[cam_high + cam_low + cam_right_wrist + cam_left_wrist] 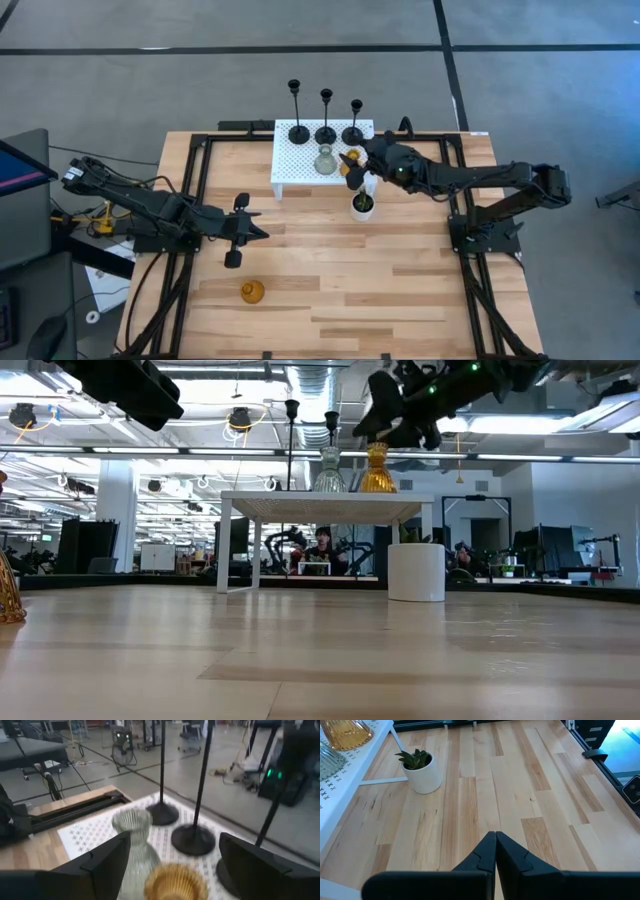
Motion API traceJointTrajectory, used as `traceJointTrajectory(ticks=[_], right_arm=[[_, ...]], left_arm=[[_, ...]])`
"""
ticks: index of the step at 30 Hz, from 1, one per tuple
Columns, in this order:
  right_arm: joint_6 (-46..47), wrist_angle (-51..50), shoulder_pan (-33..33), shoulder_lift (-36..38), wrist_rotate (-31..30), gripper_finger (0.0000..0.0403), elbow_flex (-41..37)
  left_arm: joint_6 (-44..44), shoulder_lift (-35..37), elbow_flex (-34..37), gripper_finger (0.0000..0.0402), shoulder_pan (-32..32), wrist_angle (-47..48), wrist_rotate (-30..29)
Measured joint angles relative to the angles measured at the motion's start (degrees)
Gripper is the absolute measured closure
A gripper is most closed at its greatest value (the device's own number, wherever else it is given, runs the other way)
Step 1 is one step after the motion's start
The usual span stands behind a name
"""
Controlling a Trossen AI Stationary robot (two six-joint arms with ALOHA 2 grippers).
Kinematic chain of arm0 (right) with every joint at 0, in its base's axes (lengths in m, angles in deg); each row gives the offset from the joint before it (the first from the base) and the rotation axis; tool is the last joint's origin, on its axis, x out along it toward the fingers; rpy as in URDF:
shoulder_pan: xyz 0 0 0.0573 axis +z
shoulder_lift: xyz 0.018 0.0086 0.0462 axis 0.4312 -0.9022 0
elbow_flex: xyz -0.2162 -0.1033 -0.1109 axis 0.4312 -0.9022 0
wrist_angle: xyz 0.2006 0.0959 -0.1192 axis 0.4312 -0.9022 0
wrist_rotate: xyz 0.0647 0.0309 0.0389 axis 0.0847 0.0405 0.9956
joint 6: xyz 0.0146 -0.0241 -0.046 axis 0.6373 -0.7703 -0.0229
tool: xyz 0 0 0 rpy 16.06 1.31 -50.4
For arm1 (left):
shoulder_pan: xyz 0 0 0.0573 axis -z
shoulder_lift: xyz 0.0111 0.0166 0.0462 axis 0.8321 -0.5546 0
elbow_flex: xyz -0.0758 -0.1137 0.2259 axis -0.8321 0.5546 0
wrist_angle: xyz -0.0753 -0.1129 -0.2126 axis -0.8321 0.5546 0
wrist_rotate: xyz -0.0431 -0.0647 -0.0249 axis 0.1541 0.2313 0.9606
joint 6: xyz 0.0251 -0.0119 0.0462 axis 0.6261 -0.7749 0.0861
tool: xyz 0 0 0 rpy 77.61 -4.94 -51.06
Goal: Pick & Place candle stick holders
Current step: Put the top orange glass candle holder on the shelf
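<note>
Three black thin-stemmed holders stand by their round bases at the far side of a white perforated stand. A pale ribbed glass holder and an amber one stand on the stand in front of them. My right gripper is open above the amber one, a finger on either side and clear of it; the low view shows it above the amber glass. A second amber holder stands on the table near the front. My left gripper is shut and empty over the table's left middle.
A small white pot with a green plant stands on the table just in front of the stand's right end, below my right arm. Black frame rails run along the table's left and right sides. Bare wood lies across the table's middle and front.
</note>
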Motion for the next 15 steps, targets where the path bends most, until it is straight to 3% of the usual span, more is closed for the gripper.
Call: traceJointTrajectory(ticks=[8,12,15], right_arm=[[-5.93,-1.79,0.43,0.42,-0.07,0.0107,5.42],[-4.51,-11.96,2.02,0.37,-0.23,0.0124,9.39],[-1.43,-21.25,4.52,0.37,-0.19,0.0159,12.65]], left_arm=[[-0.29,0.0,0.01,0.0392,-0.01,0.2,0.0],[-0.42,-0.01,0.01,0.0392,0.01,0.21,0.0],[-0.42,-0.01,0.01,0.0392,0.0,0.21,0.0]])
